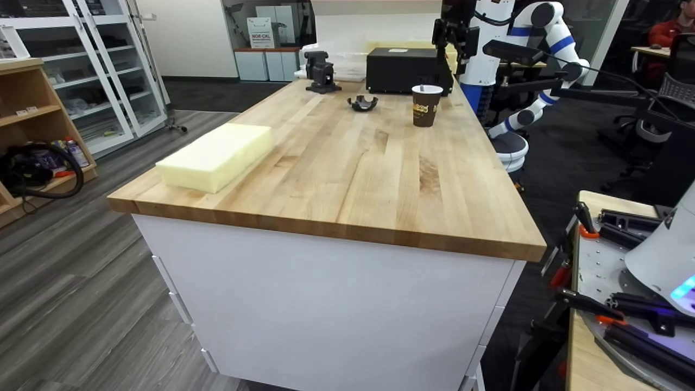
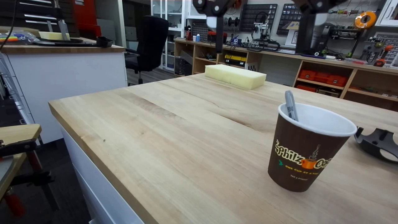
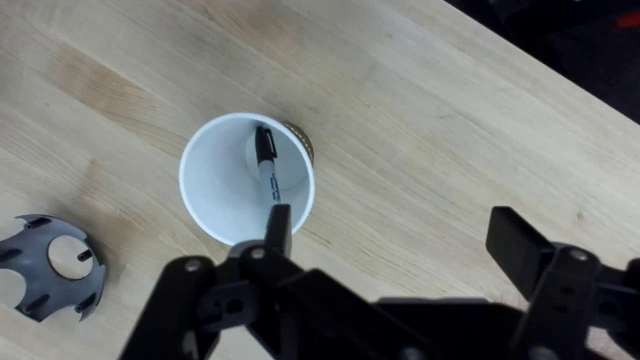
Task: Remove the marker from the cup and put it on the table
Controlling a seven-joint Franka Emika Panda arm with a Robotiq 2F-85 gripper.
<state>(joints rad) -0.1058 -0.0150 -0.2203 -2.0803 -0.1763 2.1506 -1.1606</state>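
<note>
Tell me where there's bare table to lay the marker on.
In an exterior view, the table shows broad bare wood between the foam block, the cup and the near edge. A slimmer bare strip lies between the cup and the right edge. The far part is crowded by the black box, plastic piece and dark stand.

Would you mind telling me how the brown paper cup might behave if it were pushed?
The cup could tip fairly easily, since it narrows downward. It looks thin-walled, so it is probably light and might dent when squeezed. The marker leaning inside may slide about.
</note>
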